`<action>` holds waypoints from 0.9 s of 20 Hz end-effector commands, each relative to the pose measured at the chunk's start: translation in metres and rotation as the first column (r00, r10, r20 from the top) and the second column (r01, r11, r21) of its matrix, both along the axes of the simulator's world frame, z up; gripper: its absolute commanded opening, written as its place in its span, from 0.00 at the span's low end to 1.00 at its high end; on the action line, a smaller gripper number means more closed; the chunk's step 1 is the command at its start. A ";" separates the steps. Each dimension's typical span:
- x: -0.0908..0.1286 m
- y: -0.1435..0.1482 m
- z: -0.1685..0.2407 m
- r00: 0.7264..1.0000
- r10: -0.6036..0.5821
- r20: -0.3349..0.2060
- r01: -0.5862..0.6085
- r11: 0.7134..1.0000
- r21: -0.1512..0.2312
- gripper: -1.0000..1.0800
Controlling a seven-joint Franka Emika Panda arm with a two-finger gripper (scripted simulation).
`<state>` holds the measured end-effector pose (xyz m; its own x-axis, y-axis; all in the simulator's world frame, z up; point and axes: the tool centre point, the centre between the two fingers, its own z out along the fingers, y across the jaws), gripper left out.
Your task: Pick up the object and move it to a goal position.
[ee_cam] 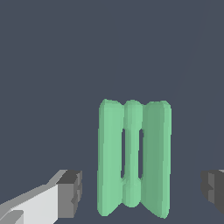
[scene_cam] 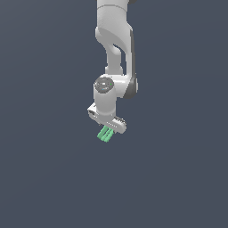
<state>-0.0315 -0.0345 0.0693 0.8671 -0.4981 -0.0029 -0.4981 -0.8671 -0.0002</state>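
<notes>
The object [ee_cam: 133, 157] is a small mint-green oblong block with three lengthwise ridges. In the wrist view it lies between my two dark finger pads [ee_cam: 72, 192], with a gap on each side, the wider one on the right-hand pad's side. My gripper [ee_cam: 142, 192] is open and touches nothing. In the exterior view the white gripper [scene_cam: 108, 129] hangs right over the object [scene_cam: 105, 135], whose green end sticks out below the hand toward the exterior view's left. The hand hides the rest of the block and the fingertips there.
A plain dark grey-blue surface [scene_cam: 178, 178] fills both views. The white arm [scene_cam: 115, 40] comes down from the top of the exterior view. No goal marker shows.
</notes>
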 end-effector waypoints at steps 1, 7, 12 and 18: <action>-0.001 -0.001 -0.003 1.000 -0.017 0.002 0.017 1.000 -0.001 0.96; -0.001 -0.001 -0.006 1.000 -0.016 0.001 0.016 1.000 -0.001 0.96; -0.002 -0.001 -0.024 1.000 -0.018 0.002 0.018 1.000 -0.001 0.96; -0.002 -0.002 -0.049 1.000 -0.021 0.002 0.021 1.000 -0.002 0.96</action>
